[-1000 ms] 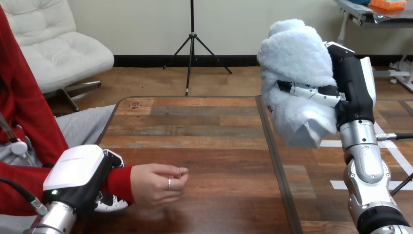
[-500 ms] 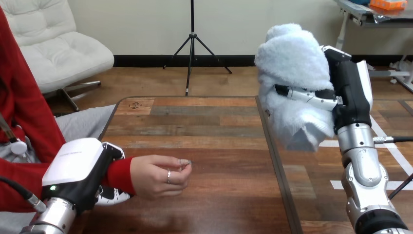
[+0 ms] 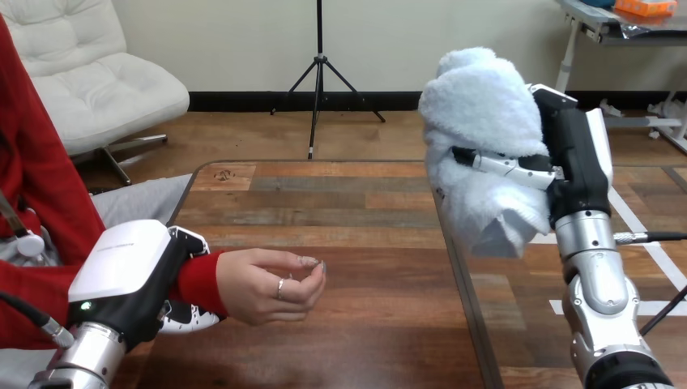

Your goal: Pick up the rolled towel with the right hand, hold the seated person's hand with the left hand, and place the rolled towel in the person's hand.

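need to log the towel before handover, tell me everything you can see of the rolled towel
The rolled towel is pale blue-white, fluffy terry-like cloth, bundled into a thick roll standing roughly upright, its lower end looser. The right hand holds it in the air over the table at its right, fingers curled round its middle and pressing a dent into it. Nothing else touches it.
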Action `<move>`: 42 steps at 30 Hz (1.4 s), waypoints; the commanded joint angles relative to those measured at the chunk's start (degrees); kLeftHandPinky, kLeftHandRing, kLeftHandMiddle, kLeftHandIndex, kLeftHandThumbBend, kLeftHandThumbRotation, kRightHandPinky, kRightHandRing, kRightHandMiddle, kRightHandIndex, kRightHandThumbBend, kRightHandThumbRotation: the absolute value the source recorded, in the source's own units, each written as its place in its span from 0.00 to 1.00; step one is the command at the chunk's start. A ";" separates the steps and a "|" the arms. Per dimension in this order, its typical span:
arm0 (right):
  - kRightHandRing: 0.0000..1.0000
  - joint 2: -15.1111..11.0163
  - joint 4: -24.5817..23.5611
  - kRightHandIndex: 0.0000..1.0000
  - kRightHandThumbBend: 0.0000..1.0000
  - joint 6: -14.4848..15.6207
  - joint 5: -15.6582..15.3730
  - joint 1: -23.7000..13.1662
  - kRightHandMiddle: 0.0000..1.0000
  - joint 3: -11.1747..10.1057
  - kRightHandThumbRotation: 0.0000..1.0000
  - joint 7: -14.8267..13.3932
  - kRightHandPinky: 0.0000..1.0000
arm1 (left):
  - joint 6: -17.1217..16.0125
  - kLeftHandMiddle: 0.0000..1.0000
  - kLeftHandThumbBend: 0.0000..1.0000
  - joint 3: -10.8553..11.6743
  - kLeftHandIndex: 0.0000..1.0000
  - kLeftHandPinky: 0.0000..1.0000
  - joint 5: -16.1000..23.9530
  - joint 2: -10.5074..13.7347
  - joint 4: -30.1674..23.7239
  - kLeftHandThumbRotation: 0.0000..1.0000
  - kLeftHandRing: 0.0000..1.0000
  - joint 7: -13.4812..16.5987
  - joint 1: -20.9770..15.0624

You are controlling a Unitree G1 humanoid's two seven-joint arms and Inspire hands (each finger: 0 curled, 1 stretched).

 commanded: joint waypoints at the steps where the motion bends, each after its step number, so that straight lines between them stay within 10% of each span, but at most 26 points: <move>1: 0.30 0.60 -4.06 0.41 0.78 -0.48 0.48 -2.43 0.37 0.26 0.00 -0.31 0.25 | -2.56 0.34 0.64 3.26 0.34 0.23 -1.06 0.76 -6.82 0.00 0.28 2.11 -5.68; 42: 0.29 4.97 -6.34 0.41 0.77 -1.12 -3.46 -1.14 0.35 3.85 0.00 -4.47 0.24 | -3.86 0.31 0.69 1.75 0.31 0.22 -0.67 -0.51 -6.29 0.00 0.26 2.12 -9.14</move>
